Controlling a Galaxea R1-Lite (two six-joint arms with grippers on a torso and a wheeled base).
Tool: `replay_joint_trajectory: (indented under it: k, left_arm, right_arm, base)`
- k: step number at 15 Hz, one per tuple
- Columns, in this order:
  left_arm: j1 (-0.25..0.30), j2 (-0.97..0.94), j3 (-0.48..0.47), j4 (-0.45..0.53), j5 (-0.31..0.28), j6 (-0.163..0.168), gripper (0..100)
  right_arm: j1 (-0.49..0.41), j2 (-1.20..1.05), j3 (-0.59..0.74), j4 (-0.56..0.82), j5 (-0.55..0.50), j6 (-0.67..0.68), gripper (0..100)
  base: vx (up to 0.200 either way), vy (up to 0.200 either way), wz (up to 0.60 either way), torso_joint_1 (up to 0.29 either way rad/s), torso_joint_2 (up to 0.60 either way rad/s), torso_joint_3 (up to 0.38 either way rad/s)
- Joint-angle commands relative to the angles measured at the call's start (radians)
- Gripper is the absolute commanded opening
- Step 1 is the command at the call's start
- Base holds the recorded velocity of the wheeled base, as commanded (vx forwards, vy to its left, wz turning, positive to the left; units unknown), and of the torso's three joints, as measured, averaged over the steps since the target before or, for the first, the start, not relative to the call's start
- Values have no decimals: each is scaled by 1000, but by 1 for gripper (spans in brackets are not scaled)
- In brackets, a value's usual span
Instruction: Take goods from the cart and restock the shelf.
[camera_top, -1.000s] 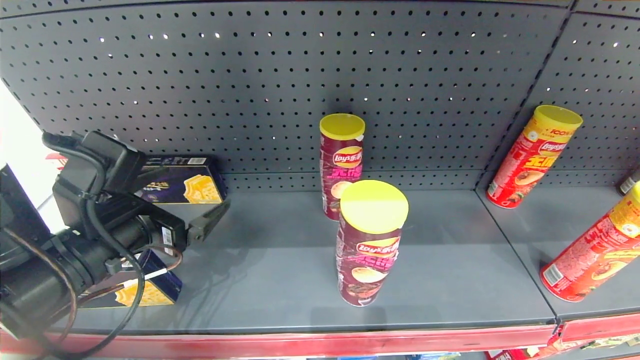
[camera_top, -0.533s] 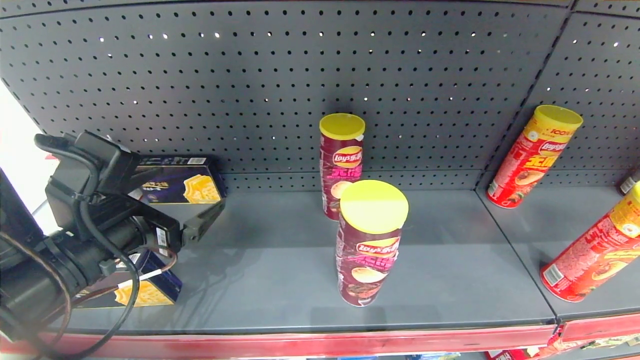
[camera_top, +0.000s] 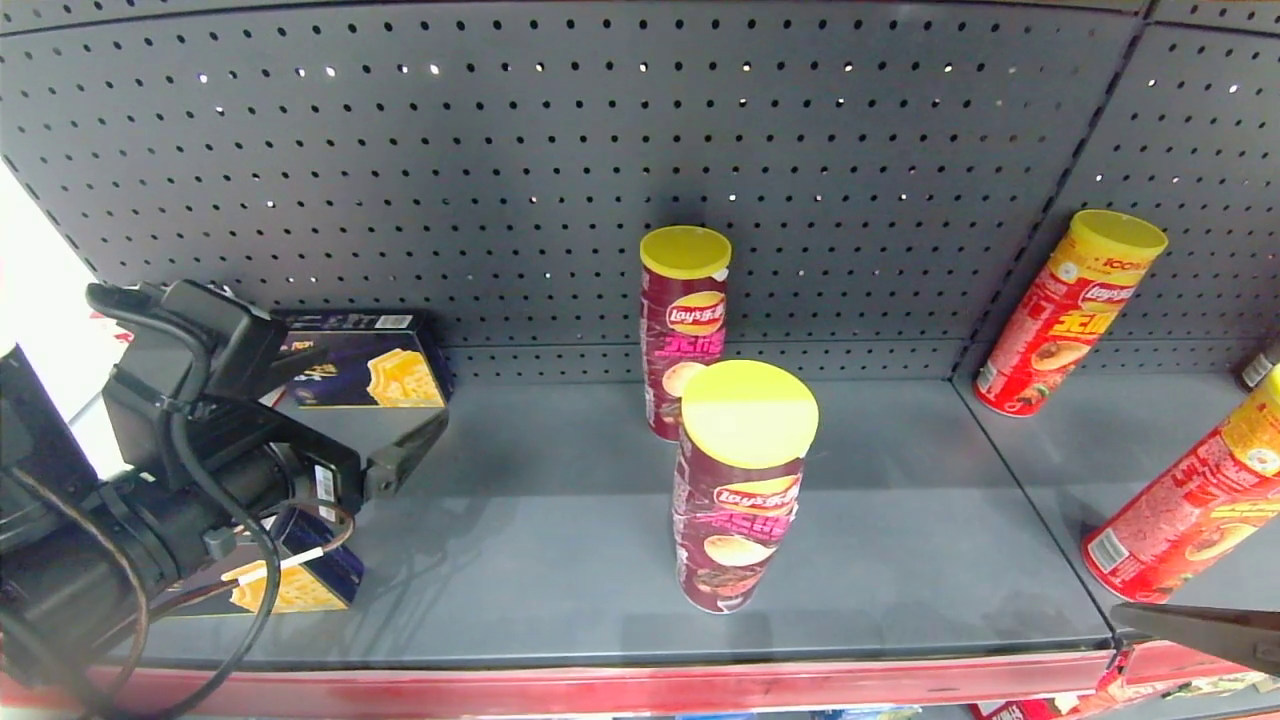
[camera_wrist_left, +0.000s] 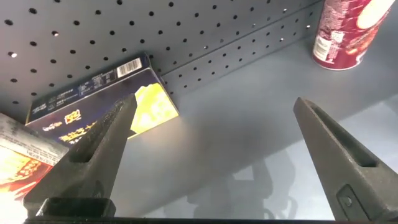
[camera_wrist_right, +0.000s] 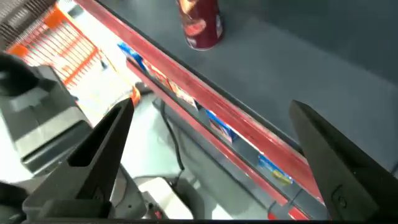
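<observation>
Two dark blue cracker boxes lie on the grey shelf (camera_top: 560, 520) at its left end: one by the back wall (camera_top: 365, 360) (camera_wrist_left: 99, 93), one at the front edge (camera_top: 300, 585) (camera_wrist_left: 18, 155). My left gripper (camera_top: 370, 410) (camera_wrist_left: 216, 106) hovers between them, open, with nothing in it. Two maroon chip cans with yellow lids stand mid-shelf, the rear one (camera_top: 685, 330) behind the front one (camera_top: 740, 480) (camera_wrist_left: 339, 37). My right gripper (camera_wrist_right: 211, 106) is open and empty, at the shelf's red front lip (camera_wrist_right: 205, 99); one of its fingers (camera_top: 1200, 630) shows at the head view's lower right.
Two red chip cans stand on the neighbouring shelf section to the right, one at the back (camera_top: 1070, 310), one near the front (camera_top: 1190, 510). A perforated back panel (camera_top: 560, 150) closes the shelf. An orange grid (camera_wrist_right: 56, 37) lies below the lip.
The left arm has barely moved. A finger of the right gripper has come into the head view at the lower right.
</observation>
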Motion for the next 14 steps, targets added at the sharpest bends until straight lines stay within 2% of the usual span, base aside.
replay_joint_trajectory:
  k: [1,6,7,10,14]
  left_arm:
    - [3,7,-2,0,-4,0,100]
    - [3,24,-13,-2,-7,0,100]
    - [3,30,-19,-2,-7,2,100]
    - [3,47,-41,-3,-20,6,100]
    - [1,50,-42,-3,-21,9,100]
  right_arm:
    - [72,132,-9,-15,-45,1,100]
    - [85,265,-41,-67,-104,2,100]
    - [87,307,-81,-67,-164,2,100]
    - [88,420,-196,-67,-233,1,100]
    - [99,523,-279,-67,-272,1,100]
  base:
    - [0,0,0,0,0,0]
    - [0,0,0,0,0,0]
    - [0,0,0,0,0,0]
    - [0,0,0,0,0,0]
    - [0,0,0,0,0,0]
